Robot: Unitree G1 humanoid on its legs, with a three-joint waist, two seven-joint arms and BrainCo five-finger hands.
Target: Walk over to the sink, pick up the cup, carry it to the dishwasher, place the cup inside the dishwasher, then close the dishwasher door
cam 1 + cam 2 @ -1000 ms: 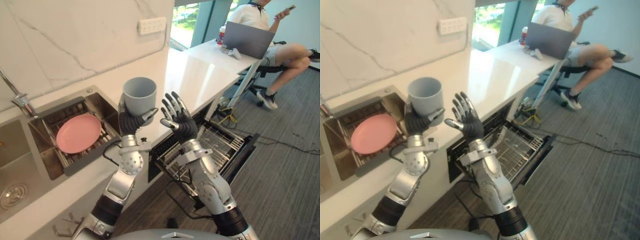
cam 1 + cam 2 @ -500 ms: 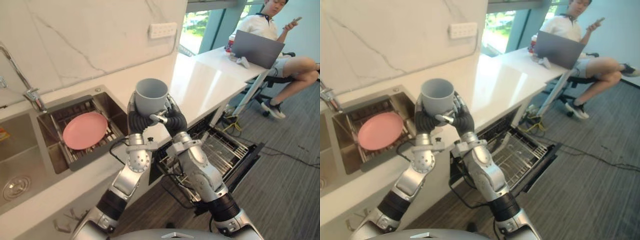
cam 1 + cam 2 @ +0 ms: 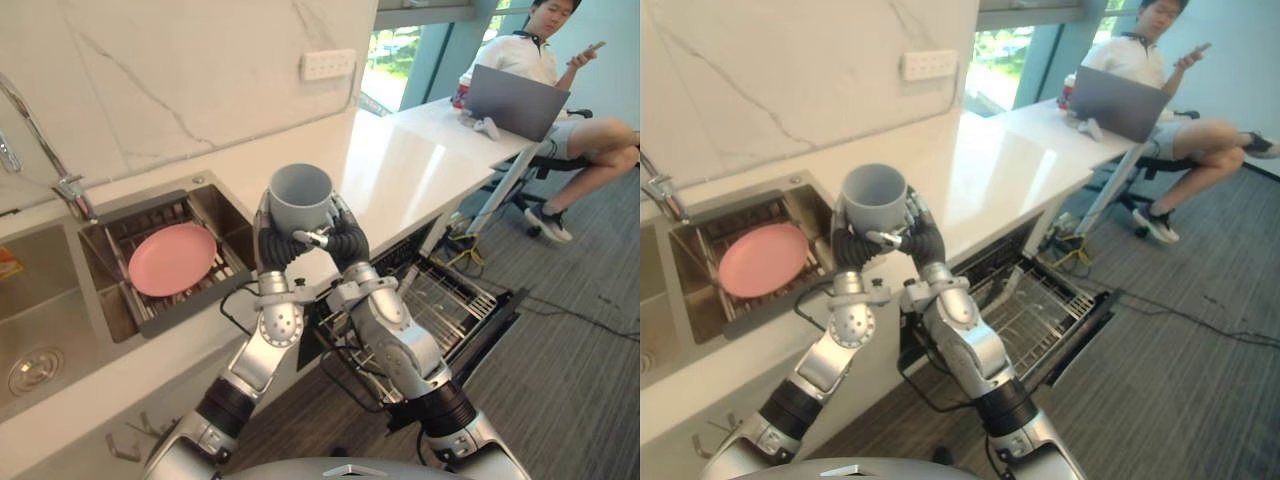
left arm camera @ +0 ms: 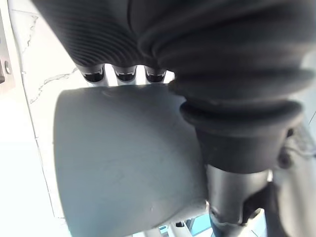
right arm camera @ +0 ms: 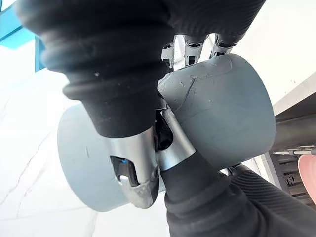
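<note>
**Cup held in both hands above the worktop's front edge**

I find the grey cup [image 3: 300, 197] upright, mouth up, lifted clear of the worktop [image 3: 400, 160] and above its front edge. My left hand [image 3: 272, 245] has fingers and thumb curled round the cup's wall. My right hand [image 3: 346, 240] wraps the opposite side the same way. The dishwasher [image 3: 455, 300] stands open below the hands, with its rack drawn out. A pink plate [image 3: 172, 259] lies in the sink [image 3: 40, 300].
</note>
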